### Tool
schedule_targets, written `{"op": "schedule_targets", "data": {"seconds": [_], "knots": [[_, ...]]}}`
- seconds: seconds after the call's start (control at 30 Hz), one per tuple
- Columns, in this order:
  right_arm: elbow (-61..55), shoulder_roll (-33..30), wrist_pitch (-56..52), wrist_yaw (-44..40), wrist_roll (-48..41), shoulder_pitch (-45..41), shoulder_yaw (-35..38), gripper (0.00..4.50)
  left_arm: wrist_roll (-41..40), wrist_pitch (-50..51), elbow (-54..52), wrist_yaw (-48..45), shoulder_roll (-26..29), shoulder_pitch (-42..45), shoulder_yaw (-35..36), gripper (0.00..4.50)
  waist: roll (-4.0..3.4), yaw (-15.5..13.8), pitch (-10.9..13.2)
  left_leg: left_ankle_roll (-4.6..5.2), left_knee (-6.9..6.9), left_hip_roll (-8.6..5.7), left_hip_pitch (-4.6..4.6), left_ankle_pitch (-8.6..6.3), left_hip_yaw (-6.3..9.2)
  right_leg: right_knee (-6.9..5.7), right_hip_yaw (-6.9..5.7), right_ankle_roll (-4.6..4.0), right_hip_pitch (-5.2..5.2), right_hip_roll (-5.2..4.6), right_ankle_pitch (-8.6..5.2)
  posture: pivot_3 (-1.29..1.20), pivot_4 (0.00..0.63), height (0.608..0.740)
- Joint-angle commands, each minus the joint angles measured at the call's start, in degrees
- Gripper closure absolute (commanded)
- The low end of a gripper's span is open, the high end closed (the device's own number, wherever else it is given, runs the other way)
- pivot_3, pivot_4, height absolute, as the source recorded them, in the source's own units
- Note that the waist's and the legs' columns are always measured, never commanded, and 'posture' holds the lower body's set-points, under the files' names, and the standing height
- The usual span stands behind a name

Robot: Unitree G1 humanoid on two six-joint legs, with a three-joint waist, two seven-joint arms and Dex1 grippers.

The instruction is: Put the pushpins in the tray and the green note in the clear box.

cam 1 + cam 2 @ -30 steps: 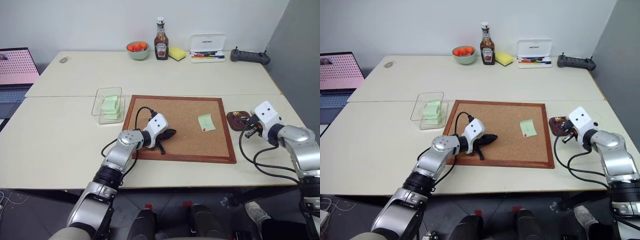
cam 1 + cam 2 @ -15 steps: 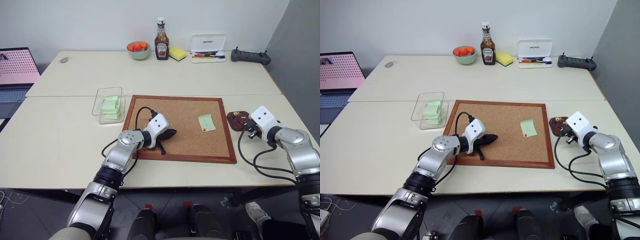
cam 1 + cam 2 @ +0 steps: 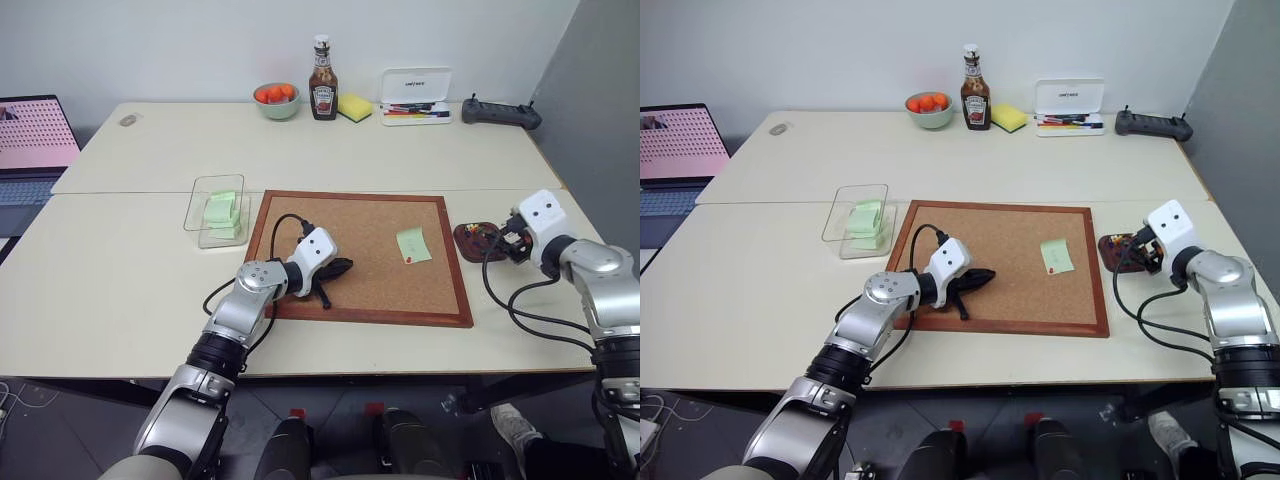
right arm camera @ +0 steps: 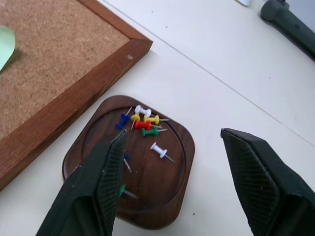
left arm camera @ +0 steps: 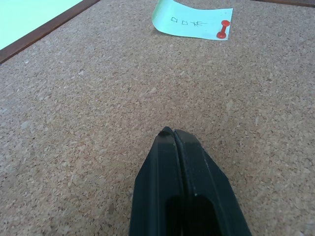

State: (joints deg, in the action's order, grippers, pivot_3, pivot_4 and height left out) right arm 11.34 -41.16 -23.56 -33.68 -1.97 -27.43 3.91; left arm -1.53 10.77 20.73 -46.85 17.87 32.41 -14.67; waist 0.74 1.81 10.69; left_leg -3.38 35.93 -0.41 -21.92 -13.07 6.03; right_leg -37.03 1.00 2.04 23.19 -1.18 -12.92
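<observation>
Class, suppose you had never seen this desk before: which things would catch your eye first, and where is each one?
Most striking is the cork board at the table's centre, with the green note held by one red pushpin near its right edge. Just right of the board, the open right gripper hangs above the tray of colourful pushpins. The shut left gripper rests on the cork.

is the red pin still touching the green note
Touching. The left wrist view shows the red pin stuck into the corner of the green note, its head lying on the paper, on the cork board.
</observation>
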Motion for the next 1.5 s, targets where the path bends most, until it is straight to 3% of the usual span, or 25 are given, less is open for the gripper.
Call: {"op": "schedule_targets", "data": {"seconds": [0.03, 0.23, 0.43, 0.63, 0.9, 1.03, 1.13, 1.5], "knots": [[-3.8, 0.9, -0.5, -1.2, -3.0, -1.1, 2.0, 1.25, 2.3, 1.5, 2.6, -0.5, 0.0, -2.0, -2.7, 4.5, 0.0, 0.0, 0.0, 0.0, 0.0, 0.0, 0.0, 0.0, 0.0, 0.0, 0.0, 0.0, 0.0, 0.0, 0.0, 0.0, 0.15, 0.74], [-11.4, 2.8, -2.7, -7.9, -8.6, 2.7, -0.1, 1.25, 2.4, 1.4, 2.6, -0.4, 0.1, -2.1, -2.6, 4.5, 0.0, 0.0, 0.0, 0.0, 0.0, 0.0, 0.0, 0.0, 0.02, 0.0, -0.02, 0.0, -0.01, 0.0, 0.0, 0.0, 0.15, 0.74], [-16.4, 7.1, -5.6, -8.9, -10.6, 5.0, -4.4, 1.25, 2.5, 1.3, 2.5, -0.3, 0.2, -2.2, -2.7, 4.5, 0.0, 0.0, 0.0, 0.0, 0.0, 0.01, 0.01, 0.0, 0.02, 0.0, -0.02, 0.0, -0.01, 0.0, 0.0, 0.0, 0.15, 0.74], [-12.5, 11.8, -4.2, -5.9, -8.8, 3.2, -6.8, 1.25, 2.6, 1.3, 2.3, -0.3, 0.3, -2.4, -2.7, 4.5, 0.02, 0.0, 0.0, 0.0, 0.0, 0.01, 0.01, 0.0, 0.03, 0.0, -0.03, 0.0, -0.01, 0.0, 0.0, 0.0, 0.15, 0.74], [-8.0, 13.5, -1.8, -5.6, -7.3, 2.4, -7.8, 1.25, 2.6, 1.6, 1.7, -0.1, 0.5, -2.7, -2.6, 4.5, 0.01, 0.0, 0.0, 0.0, -0.02, 0.01, 0.01, 0.0, 0.03, 0.0, -0.03, 0.0, 0.0, 0.0, 0.0, 0.0, 0.15, 0.74], [-7.3, 14.0, -1.2, -5.6, -6.8, 2.3, -8.1, 1.79, 2.6, 1.7, 1.4, -0.2, 0.8, -3.0, -2.6, 4.5, 0.01, 0.0, 0.0, 0.0, -0.02, 0.01, 0.02, 0.0, 0.03, 0.0, -0.02, 0.0, 0.0, 0.01, 0.0, 0.0, 0.15, 0.74], [-7.5, 14.3, -1.4, -5.8, -6.7, 2.3, -8.4, 2.5, 2.5, 1.6, 1.4, -0.2, 0.8, -3.0, -2.6, 4.5, 0.01, 0.0, 0.0, 0.0, -0.02, 0.02, 0.02, 0.0, 0.03, -0.01, -0.03, 0.0, 0.0, 0.01, 0.0, 0.0, 0.15, 0.74], [-9.3, 14.1, -2.2, -6.9, -7.0, 2.9, -8.0, 4.43, 2.6, 1.7, 1.2, -0.3, 0.9, -3.2, -2.8, 4.5, 0.01, 0.0, 0.0, 0.0, -0.02, 0.02, 0.02, 0.0, 0.03, -0.01, -0.02, 0.0, 0.0, 0.01, 0.0, 0.0, 0.15, 0.74]]}}
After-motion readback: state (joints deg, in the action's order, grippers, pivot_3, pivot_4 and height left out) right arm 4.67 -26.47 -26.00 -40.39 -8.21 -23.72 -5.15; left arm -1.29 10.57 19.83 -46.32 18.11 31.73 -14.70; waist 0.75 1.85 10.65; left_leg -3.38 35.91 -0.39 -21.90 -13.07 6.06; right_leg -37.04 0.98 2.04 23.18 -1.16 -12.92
